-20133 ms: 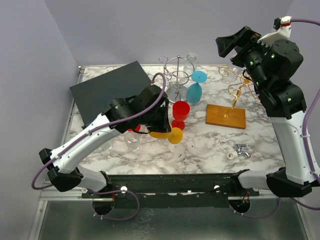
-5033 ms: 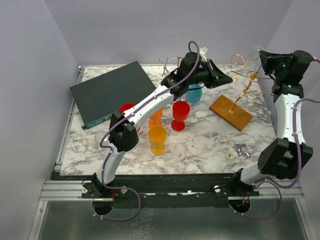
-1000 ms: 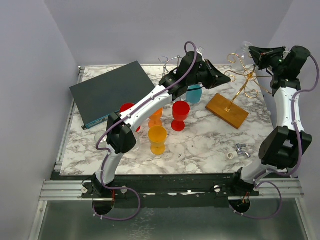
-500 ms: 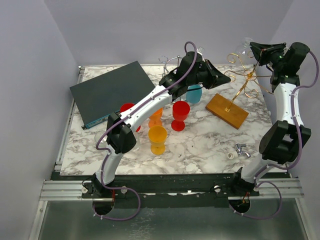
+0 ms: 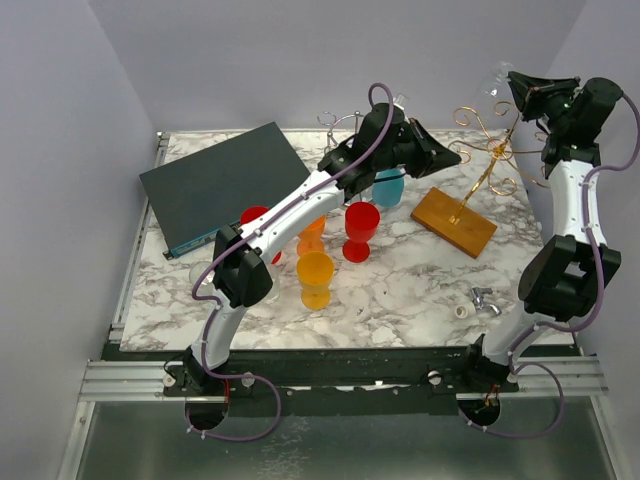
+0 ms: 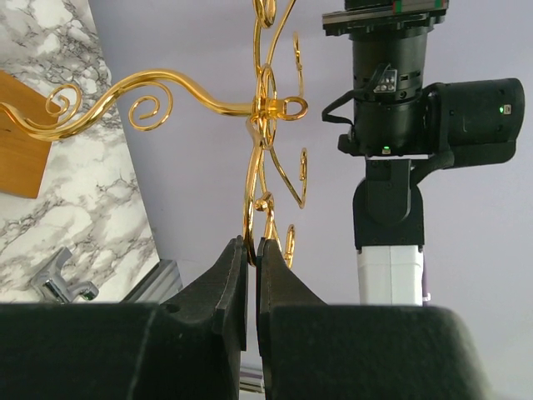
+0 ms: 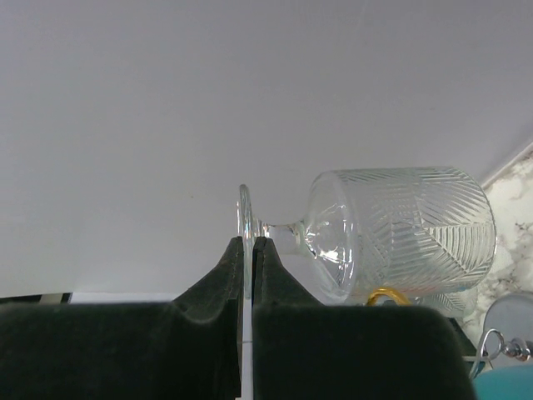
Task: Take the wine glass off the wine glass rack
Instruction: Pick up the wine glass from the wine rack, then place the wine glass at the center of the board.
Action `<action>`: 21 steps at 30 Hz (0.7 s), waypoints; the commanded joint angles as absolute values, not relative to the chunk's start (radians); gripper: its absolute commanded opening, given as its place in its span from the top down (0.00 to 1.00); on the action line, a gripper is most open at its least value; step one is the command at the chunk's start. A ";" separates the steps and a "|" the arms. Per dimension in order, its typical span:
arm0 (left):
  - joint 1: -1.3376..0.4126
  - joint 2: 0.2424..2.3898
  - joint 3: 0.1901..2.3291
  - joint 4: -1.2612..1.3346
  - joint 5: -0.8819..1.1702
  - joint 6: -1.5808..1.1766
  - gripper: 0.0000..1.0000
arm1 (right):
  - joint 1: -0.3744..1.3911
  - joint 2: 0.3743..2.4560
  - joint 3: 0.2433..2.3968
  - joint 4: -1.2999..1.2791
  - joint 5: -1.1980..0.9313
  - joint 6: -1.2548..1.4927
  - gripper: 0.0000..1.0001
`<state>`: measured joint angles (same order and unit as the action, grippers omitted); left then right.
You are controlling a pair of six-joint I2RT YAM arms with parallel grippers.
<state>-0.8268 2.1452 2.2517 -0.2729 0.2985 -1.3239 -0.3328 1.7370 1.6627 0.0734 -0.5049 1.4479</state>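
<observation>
- My right end effector is clamped on the wine glass. The jaws are pinched on the thin edge of its foot, and the glass hangs upside down with the bowl pointing away from the fingers.
- From above, the glass hangs in the air over the far right corner of the worktop, level with the top curls of the gold rack and just beside them.
- My left end effector is closed on one thin wire of the rack, which I take to be bracing it.
- The rack's wooden base sits toward the right edge. I cannot tell whether it lies flat.
- I judge the step in hand to be the pull-away: the glass is gripped and raised, but I would not call it free yet.
- In the right wrist view a gold loop shows just under the bowl, and I cannot tell whether they touch.
- Next I would draw the glass up and outward, away from the curls.
- The pinch must be firm, since the hold on the foot is narrow and the bowl's weight hangs below it.
- I would keep the left clamp on until the glass is well apart from the wires.
- Then I would turn the glass upright over bare marble near the right edge and set it down.
</observation>
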 commanded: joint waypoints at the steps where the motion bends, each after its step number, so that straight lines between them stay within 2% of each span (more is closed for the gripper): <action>1: -0.824 2.114 2.282 -0.242 0.298 -1.307 1.00 | -0.329 1.743 1.741 0.164 -0.460 1.476 0.99; 12: -0.809 2.123 2.304 -0.239 0.311 -1.314 0.99 | -0.328 1.774 1.833 0.151 -0.495 1.478 0.99; 21: -0.793 2.143 2.353 -0.239 0.319 -1.316 0.76 | -0.328 1.740 1.862 0.143 -0.532 1.468 0.99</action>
